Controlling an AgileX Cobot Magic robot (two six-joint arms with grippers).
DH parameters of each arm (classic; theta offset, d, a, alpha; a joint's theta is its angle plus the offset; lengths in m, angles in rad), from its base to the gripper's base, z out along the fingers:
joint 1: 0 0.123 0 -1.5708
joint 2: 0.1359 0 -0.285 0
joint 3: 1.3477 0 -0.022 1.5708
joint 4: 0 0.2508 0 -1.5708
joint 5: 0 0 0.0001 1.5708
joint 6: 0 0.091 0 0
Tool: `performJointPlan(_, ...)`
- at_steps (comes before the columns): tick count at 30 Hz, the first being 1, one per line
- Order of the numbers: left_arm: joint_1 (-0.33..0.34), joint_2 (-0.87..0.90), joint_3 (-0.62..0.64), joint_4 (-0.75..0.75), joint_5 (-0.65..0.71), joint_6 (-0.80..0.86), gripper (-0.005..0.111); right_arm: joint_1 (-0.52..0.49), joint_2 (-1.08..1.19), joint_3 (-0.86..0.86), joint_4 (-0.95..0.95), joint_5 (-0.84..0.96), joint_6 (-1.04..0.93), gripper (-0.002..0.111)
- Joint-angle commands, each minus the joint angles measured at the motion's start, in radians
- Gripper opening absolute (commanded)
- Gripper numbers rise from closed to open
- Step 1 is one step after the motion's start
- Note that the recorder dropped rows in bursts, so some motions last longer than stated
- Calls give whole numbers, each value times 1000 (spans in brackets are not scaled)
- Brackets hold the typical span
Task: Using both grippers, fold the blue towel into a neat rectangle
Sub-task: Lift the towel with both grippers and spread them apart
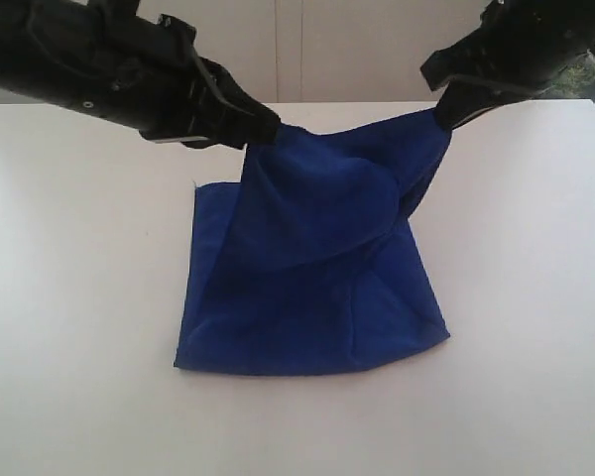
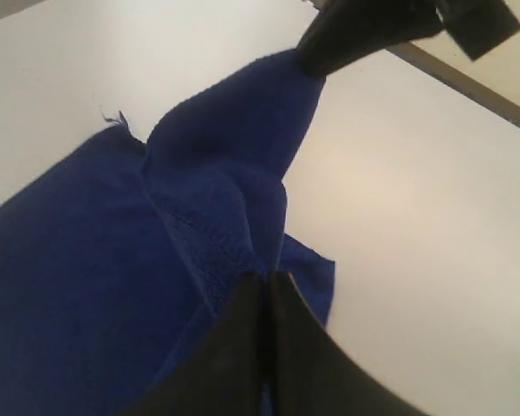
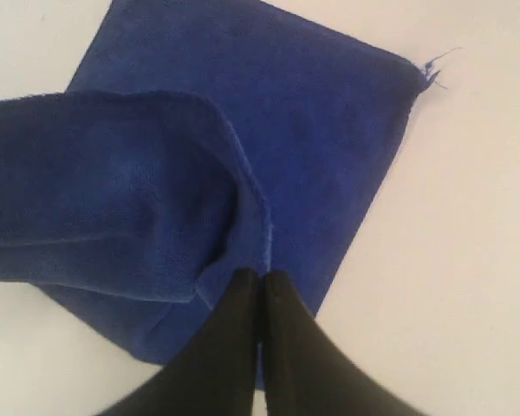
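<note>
**BOTH GRIPPERS CLAMPED ON THE RAISED TOWEL EDGE**

1. The lower layer of the blue towel [image 1: 317, 297] lies flat on the white table [image 1: 69, 327], below both sets of fingers and on the near side of them. Its near edge rests on the table.
2. From that flat layer the cloth rises toward the fingers. The raised span sags in a loose, rounded fold between the two grip points.
3. A loose thread tag [image 1: 195, 184] marks a flat corner on the table, below the left fingers and to their outer side.
4. The left gripper [image 1: 265, 129] has its jaws pressed together on a bunched corner of the towel, held clear of the table.
5. The right gripper [image 1: 446, 119] is likewise pinched tight on the opposite raised corner.
</note>
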Motion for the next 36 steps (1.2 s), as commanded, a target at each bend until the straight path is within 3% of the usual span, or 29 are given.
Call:
performJointPlan(1,-3,-78,0,120,150,-166,0,-2,-79,3,-2,93,-12,0)
performJointPlan(6,-3,-143,0,242,217,-322,0,-2,-139,3,12,131,-8,0)
performJointPlan(23,-5,-308,0,247,485,-455,0,-2,-487,228,63,131,-6,0)
performJointPlan(36,-5,-339,0,176,556,-456,0,-2,-710,316,78,131,13,0)
